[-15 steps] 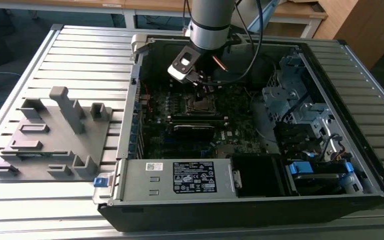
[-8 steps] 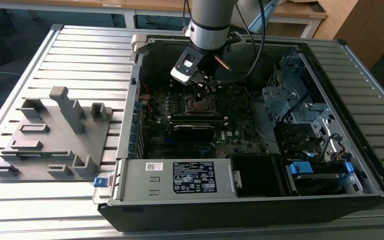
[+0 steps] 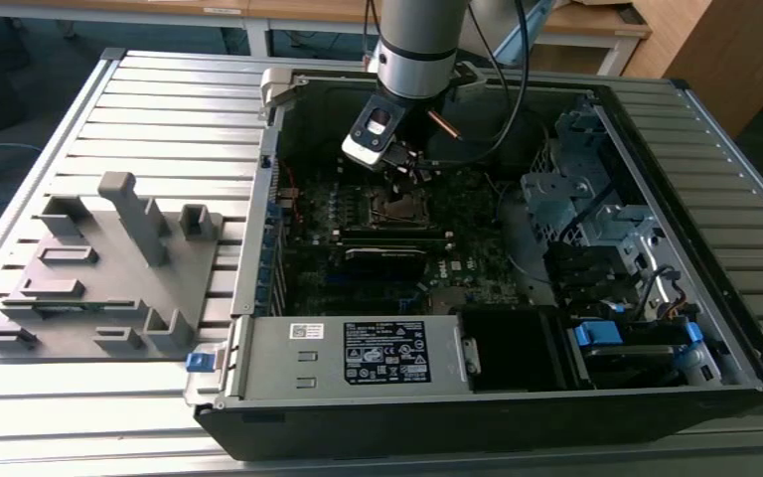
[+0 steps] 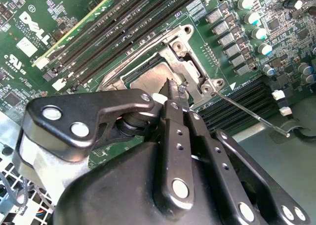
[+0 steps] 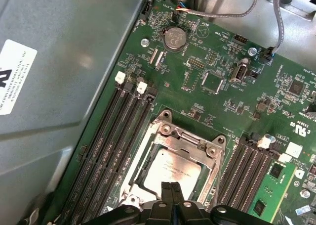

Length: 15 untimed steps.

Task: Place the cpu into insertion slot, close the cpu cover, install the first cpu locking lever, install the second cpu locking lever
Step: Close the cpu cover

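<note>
One Universal Robots arm (image 3: 419, 45) reaches down into an open computer case (image 3: 488, 422) that lies on a slatted metal bench (image 3: 170, 109), with the tool (image 3: 416, 175) low over the green motherboard (image 5: 207, 106). In both wrist views the tool's two narrow black fingers (image 5: 167, 189) are pressed together with no gap at the tips, and nothing is caught between them. The tips sit right at the edge of the insertion slot (image 3: 401, 207), over the rim of the cpu (image 5: 173, 171). The cpu lies flat inside the slot with its dull grey face up. The cpu cover (image 5: 190, 145) is down over it, a silver frame around the chip with the face showing through the cut-out. In the second wrist view a thin wire locking lever (image 4: 249, 112) runs from the slot's corner out across the long black memory slots (image 4: 237, 104), and its hooked end lies well away from the frame. More memory slots (image 5: 111, 151) flank the other side of the slot, and a round coin battery (image 5: 174, 38) sits further up the board. In the exterior view a large grey power supply box (image 3: 355, 350) fills the near end of the case. A grey moulded fixture (image 3: 103, 268) stands on the bench at the exterior view's left, well apart from the tool.
</note>
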{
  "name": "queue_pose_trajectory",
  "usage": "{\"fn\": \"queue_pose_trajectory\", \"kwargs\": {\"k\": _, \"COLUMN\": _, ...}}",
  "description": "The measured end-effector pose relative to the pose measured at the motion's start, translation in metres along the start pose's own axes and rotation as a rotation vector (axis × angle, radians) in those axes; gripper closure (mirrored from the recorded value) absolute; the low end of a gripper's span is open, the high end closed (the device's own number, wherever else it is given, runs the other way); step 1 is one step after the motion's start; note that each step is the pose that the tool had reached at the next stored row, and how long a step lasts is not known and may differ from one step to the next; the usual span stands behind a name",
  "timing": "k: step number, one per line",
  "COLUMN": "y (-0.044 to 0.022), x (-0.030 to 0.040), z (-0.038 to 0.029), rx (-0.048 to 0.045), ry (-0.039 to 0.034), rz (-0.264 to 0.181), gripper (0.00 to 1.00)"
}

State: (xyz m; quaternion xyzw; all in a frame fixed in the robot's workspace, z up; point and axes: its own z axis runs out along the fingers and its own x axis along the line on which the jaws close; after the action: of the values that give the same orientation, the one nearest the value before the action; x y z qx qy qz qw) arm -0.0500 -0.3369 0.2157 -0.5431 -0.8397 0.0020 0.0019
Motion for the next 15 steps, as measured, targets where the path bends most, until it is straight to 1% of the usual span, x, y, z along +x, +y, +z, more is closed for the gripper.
{"fn": "queue_pose_trajectory", "kwargs": {"k": 3, "y": 0.0000, "x": 0.0000, "z": 0.0000, "rx": -0.0001, "ry": 0.0000, "rz": -0.003, "gripper": 0.90}}
{"fn": "queue_pose_trajectory", "kwargs": {"k": 10, "y": 0.0000, "x": 0.0000, "z": 0.0000, "rx": -0.0008, "ry": 0.0017, "rz": -0.049, "gripper": 0.90}}
{"fn": "queue_pose_trajectory", "kwargs": {"k": 15, "y": 0.0000, "x": 0.0000, "z": 0.0000, "rx": -0.0009, "ry": 0.0018, "rz": -0.051, "gripper": 0.90}}
